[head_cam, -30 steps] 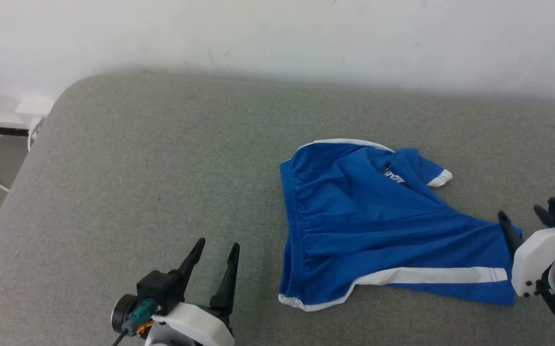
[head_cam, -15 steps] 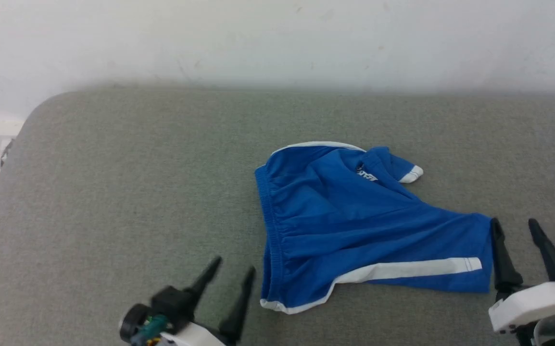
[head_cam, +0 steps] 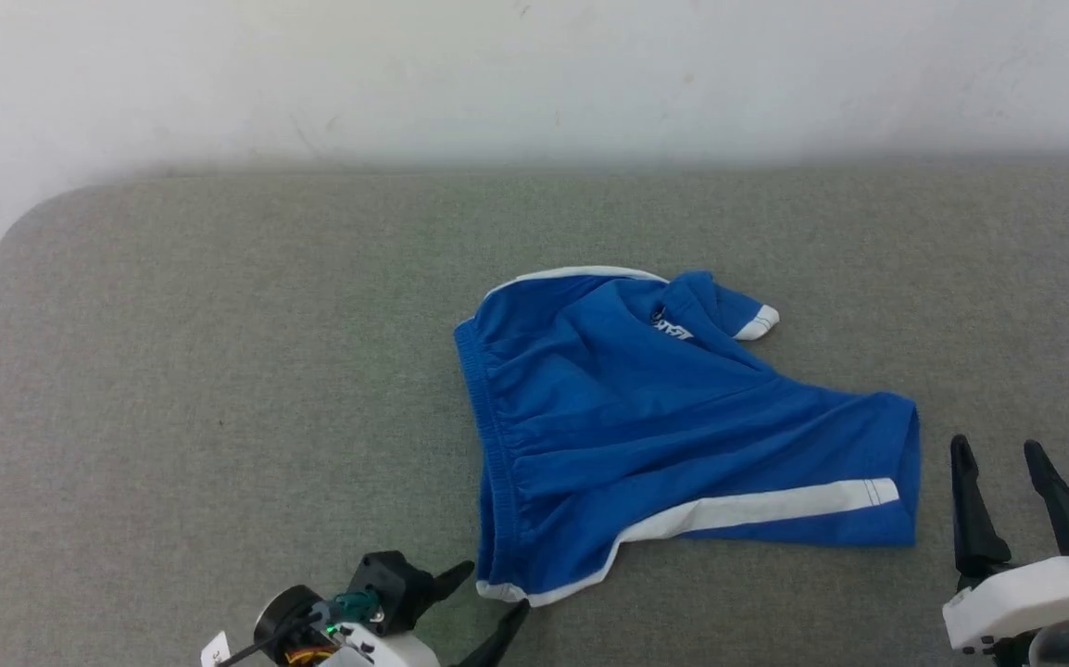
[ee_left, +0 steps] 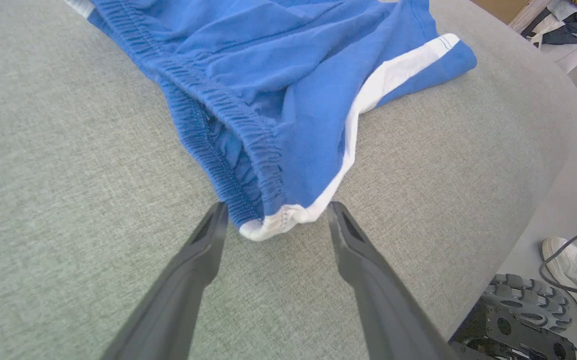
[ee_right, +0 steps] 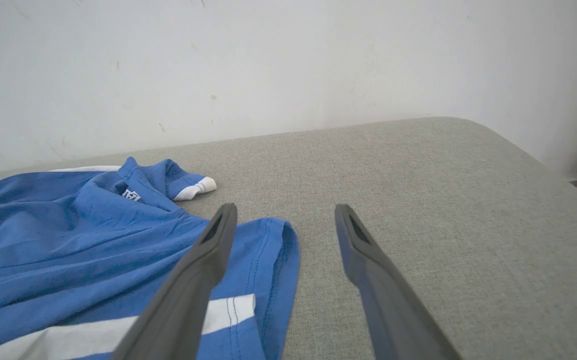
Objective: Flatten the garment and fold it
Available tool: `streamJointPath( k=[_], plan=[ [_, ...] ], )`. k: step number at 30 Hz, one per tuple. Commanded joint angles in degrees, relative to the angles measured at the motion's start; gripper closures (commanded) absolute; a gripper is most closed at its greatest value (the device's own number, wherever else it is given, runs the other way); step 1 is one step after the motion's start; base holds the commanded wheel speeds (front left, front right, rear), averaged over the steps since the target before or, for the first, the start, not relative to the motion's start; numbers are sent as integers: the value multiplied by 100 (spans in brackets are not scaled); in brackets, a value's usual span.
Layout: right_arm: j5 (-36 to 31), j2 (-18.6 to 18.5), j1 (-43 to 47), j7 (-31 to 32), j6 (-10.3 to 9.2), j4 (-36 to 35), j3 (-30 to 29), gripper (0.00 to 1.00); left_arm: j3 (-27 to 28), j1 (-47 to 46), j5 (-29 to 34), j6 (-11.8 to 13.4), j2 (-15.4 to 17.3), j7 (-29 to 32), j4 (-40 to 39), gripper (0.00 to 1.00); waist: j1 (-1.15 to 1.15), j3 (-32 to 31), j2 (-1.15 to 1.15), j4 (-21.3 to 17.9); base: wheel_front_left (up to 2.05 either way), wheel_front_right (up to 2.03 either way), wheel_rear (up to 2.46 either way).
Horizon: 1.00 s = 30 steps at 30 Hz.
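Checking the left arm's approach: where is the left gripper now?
In the head view the left gripper sits at the bottom edge, left of centre, open, its fingertips either side of the near waistband corner of the shorts.

Your right gripper (ee_right: 286, 210) stands with its two dark fingers spread wide and nothing between them. One finger crosses in front of the leg hem of the blue garment (ee_right: 68, 235), the other sits over bare grey cushion (ee_right: 443, 210). The garment lies rumpled at the left, its white stripe (ee_right: 43, 344) low in view, with a white wall (ee_right: 268, 60) behind.
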Motion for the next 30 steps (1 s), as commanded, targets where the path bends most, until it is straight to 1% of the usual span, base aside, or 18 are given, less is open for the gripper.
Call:
streamJointPath(
  k=[1,11,12,13,14,17,20,25,26,30],
  plan=[
    [-61,35,28,13,-5,4,-24,0,-42,-116,-24,-38,9,-16,37,0,0,29,0,-16,0,0,0],
    [-155,92,-17,138,-5,50,-108,0,-436,-488,-207,-38,16,-82,411,0,0,165,0,-28,0,0,0],
    [-159,95,-23,145,-5,50,-110,0,-468,-506,-240,-38,21,-73,452,21,0,173,0,-28,0,0,0],
    [-161,97,-28,155,-5,53,-108,0,-492,-516,-281,-38,22,-65,490,78,0,181,0,-27,0,0,0],
    [-162,99,-31,171,-5,59,-102,0,-524,-519,-328,-38,28,-54,517,100,0,185,0,-23,0,0,0],
    [-142,88,-17,247,-5,77,-52,0,-514,-528,-403,-35,44,-143,553,100,0,182,0,8,0,0,0],
    [-10,-16,27,467,-5,101,128,0,-428,-516,-418,28,39,-329,530,100,0,160,0,54,0,0,0],
    [538,-453,144,1162,-5,-35,638,0,-264,-460,-407,224,1,-693,357,100,0,123,0,121,0,0,0],
    [538,-453,144,1162,-5,-35,638,0,-264,-460,-407,224,1,-693,357,100,0,123,0,121,0,0,0],
    [959,-734,186,1820,-5,-117,737,0,-217,-462,-336,339,-27,-893,223,100,0,125,0,170,0,0,0]
  ],
)
